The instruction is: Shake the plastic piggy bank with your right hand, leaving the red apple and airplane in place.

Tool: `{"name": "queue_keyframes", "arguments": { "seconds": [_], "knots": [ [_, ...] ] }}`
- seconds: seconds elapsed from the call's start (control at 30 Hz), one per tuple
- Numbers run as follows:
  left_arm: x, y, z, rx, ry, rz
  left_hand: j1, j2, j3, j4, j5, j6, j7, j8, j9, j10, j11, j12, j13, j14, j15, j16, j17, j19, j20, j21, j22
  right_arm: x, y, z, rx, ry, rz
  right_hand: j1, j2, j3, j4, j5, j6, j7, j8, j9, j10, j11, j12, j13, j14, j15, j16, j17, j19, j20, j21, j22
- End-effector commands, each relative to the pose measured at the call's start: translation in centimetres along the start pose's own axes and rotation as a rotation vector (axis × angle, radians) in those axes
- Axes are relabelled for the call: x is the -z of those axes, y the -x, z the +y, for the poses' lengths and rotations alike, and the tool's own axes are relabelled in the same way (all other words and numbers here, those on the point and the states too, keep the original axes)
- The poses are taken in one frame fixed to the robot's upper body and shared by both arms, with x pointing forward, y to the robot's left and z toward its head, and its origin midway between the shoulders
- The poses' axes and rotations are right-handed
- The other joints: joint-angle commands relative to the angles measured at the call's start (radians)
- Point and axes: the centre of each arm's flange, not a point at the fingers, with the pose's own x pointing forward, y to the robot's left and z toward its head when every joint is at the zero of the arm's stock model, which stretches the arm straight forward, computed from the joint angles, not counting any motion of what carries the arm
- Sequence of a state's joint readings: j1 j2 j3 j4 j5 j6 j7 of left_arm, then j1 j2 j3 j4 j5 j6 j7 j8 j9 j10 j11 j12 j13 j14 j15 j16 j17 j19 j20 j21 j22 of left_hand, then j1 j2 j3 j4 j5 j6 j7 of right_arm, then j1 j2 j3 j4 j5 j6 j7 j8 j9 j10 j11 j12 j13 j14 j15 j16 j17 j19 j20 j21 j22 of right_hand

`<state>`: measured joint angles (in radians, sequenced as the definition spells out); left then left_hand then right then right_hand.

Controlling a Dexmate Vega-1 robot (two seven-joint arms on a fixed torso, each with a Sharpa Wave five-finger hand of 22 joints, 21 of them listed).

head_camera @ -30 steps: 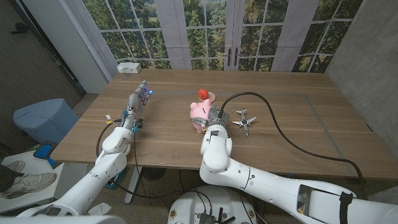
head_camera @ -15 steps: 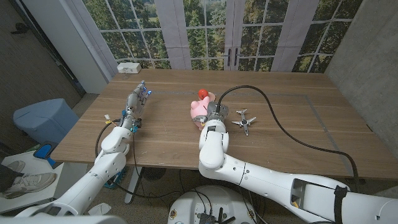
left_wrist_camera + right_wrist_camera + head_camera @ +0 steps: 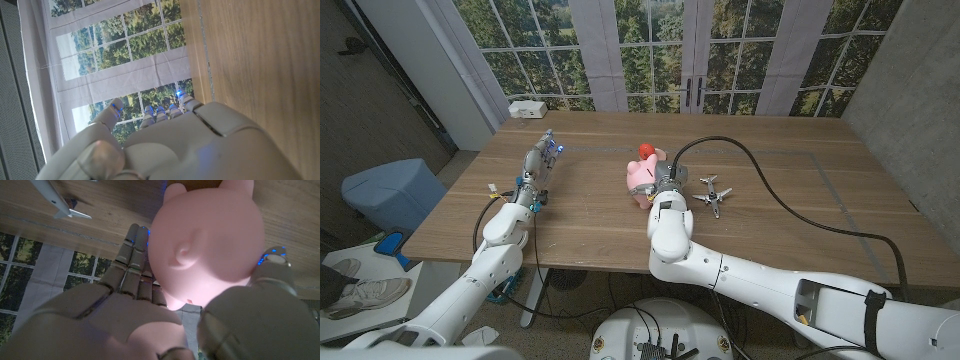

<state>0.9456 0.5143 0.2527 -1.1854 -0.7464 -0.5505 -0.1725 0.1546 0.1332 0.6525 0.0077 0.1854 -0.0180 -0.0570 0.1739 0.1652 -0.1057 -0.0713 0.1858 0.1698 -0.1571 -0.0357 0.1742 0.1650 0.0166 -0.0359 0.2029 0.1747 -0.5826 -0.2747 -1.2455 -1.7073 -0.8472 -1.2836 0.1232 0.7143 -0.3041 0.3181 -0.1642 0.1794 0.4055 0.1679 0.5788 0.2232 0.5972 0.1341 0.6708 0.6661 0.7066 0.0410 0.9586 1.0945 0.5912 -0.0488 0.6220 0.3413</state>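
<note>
The pink plastic piggy bank [image 3: 639, 179] is near the middle of the wooden table [image 3: 790, 200]. My right hand [image 3: 666, 186] grips it from its right side. In the right wrist view the fingers [image 3: 131, 266] lie along one flank of the piggy bank [image 3: 207, 235] and the thumb [image 3: 272, 280] wraps the other. I cannot tell whether it is off the table. The red apple [image 3: 646, 151] sits just behind it. The small grey airplane [image 3: 712, 193] lies to its right, also seen as the airplane [image 3: 61, 202]. My left hand [image 3: 541, 158] stays at the table's left, fingers stretched out, holding nothing.
A thick black cable [image 3: 775, 215] runs from my right wrist across the table to the front right edge. A white box [image 3: 527, 108] sits at the back left corner. A blue bin [image 3: 392, 190] stands on the floor left of the table.
My right arm has swung its elbow to the right, and the piggy bank in the hand has shifted slightly away from me. The apple, the airplane and the left hand have stayed put.
</note>
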Motion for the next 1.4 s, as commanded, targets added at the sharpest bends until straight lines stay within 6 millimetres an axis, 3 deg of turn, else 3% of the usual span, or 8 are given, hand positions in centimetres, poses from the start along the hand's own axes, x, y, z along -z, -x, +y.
{"name": "queue_keyframes", "arguments": {
  "seconds": [0.03, 0.13, 0.6, 1.4],
  "knots": [
    [-0.1, -0.3, -0.4, 0.005, -0.005, 0.005, 0.011, 0.041, 0.004, -0.006, 0.006, 0.003, 0.003, 0.003, 0.004, -0.004, 0.001, 0.005, 0.006, 0.006, -0.059, 0.003, 0.002, 0.005, -0.048, 0.003, 0.002, 1.3, -0.6, 0.1, 0.045, -0.025, -0.024, 0.392, 0.41, 0.064, 0.015, 0.015, 0.559, -0.26, 0.014, 0.021, 0.403, -0.316, 0.097, 0.033, 0.123, -0.262, -0.012, 0.018, -0.003, -0.016, 0.013, 0.006],
    [-0.1, -0.4, -0.5, 0.006, -0.005, 0.005, 0.011, 0.041, 0.004, -0.007, 0.006, 0.002, 0.002, 0.003, 0.004, -0.004, 0.001, 0.005, 0.006, 0.006, -0.059, 0.003, 0.002, 0.006, -0.047, 0.003, 0.002, 1.7, -0.3, -0.2, 0.089, -0.063, -0.049, 0.372, 0.429, 0.064, 0.028, 0.032, 0.533, -0.256, 0.034, 0.065, 0.366, -0.326, 0.108, 0.085, 0.119, -0.262, -0.035, 0.052, -0.036, -0.016, 0.026, 0.008],
    [-0.2, -0.4, -1.0, 0.014, -0.006, 0.006, 0.012, 0.041, 0.003, -0.012, 0.005, 0.002, 0.001, 0.003, 0.004, -0.003, 0.0, 0.005, 0.006, 0.006, -0.06, 0.003, 0.002, 0.007, -0.047, 0.003, 0.002, 3.5, 1.1, -2.4, 0.285, -0.221, -0.151, 0.358, 0.437, 0.067, 0.028, 0.047, 0.518, -0.251, 0.073, 0.125, 0.36, -0.336, 0.131, 0.147, 0.116, -0.263, -0.061, 0.093, -0.058, -0.019, 0.048, 0.005],
    [-1.0, 0.1, -1.8, 0.015, -0.02, -0.006, 0.014, 0.04, 0.001, -0.022, 0.004, 0.0, 0.0, 0.003, 0.005, -0.005, -0.001, 0.004, 0.006, 0.007, -0.057, 0.002, 0.002, 0.008, -0.048, 0.001, 0.002, 6.4, 1.5, -4.1, 0.423, -0.381, -0.179, 0.349, 0.437, 0.072, 0.024, 0.061, 0.499, -0.25, 0.105, 0.176, 0.362, -0.338, 0.132, 0.169, 0.131, -0.264, -0.079, 0.115, -0.05, -0.019, 0.079, -0.003]
  ]
}}
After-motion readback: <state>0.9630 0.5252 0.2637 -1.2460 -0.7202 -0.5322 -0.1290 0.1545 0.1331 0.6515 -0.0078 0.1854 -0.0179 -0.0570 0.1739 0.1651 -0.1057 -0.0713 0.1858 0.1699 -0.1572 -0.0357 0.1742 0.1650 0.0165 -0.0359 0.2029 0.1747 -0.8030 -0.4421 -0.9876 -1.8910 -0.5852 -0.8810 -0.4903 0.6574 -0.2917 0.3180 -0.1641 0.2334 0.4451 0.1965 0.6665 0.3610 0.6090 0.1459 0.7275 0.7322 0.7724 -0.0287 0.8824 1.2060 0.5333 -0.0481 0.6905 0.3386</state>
